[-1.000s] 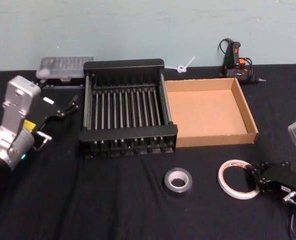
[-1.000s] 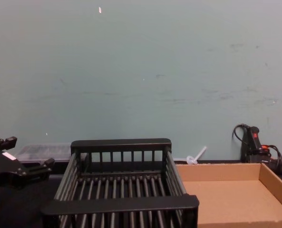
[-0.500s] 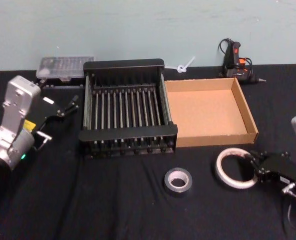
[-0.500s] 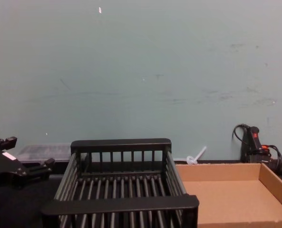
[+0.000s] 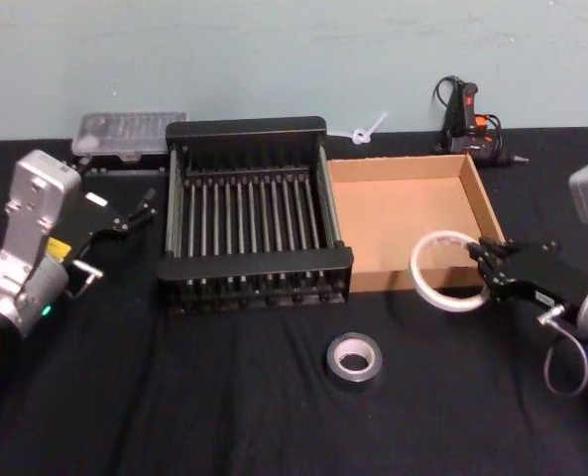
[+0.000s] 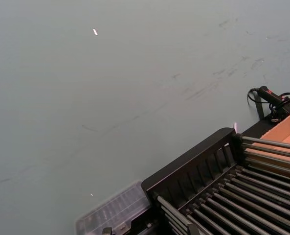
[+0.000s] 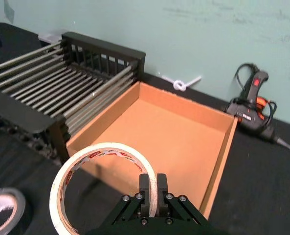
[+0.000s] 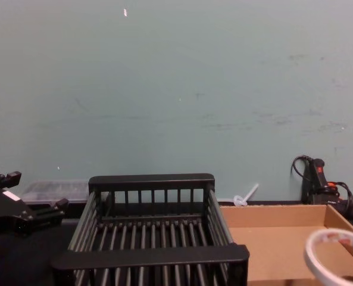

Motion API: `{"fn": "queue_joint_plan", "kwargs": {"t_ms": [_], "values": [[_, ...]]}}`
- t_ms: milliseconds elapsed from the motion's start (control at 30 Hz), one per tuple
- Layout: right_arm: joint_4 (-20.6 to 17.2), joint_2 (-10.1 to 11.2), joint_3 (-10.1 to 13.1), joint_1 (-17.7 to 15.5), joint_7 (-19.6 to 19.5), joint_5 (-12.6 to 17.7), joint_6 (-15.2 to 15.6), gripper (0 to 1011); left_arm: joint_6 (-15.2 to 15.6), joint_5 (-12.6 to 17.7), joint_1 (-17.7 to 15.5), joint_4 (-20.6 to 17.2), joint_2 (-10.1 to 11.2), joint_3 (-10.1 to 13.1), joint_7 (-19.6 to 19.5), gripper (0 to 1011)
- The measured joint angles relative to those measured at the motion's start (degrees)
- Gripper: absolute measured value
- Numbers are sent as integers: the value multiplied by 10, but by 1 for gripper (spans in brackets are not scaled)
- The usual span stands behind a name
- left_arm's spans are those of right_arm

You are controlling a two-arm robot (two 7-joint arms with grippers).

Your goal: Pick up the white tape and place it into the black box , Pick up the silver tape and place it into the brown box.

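My right gripper (image 5: 484,266) is shut on the rim of the white tape (image 5: 415,268), a wide thin ring held above the table at the brown box's (image 5: 403,213) near wall. The right wrist view shows the gripper (image 7: 153,188) pinching the white tape (image 7: 86,154), red print on its core, with the brown box (image 7: 169,137) beyond. The tape (image 8: 308,253) also rises into the chest view. The silver tape (image 5: 335,365) lies flat on the black cloth in front of the black box (image 5: 254,260). My left gripper (image 5: 143,206) stays open, parked left of the crate.
A clear plastic case (image 5: 128,131) lies behind the black box at the back left. A glue gun (image 5: 467,119) with its cable and a white tie (image 5: 365,131) sit by the wall behind the brown box. The two boxes stand side by side.
My right gripper has lifted the white tape off the cloth and carried it up and back towards the brown box's near wall. The left arm and silver tape have not moved.
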Motion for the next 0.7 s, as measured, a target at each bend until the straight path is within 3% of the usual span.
{"fn": "queue_joint_plan", "kwargs": {"t_ms": [700], "values": [[71, -63, -65, 128, 18, -56, 5, 98, 0, 0, 0, 0, 0, 0, 0, 1001]]}}
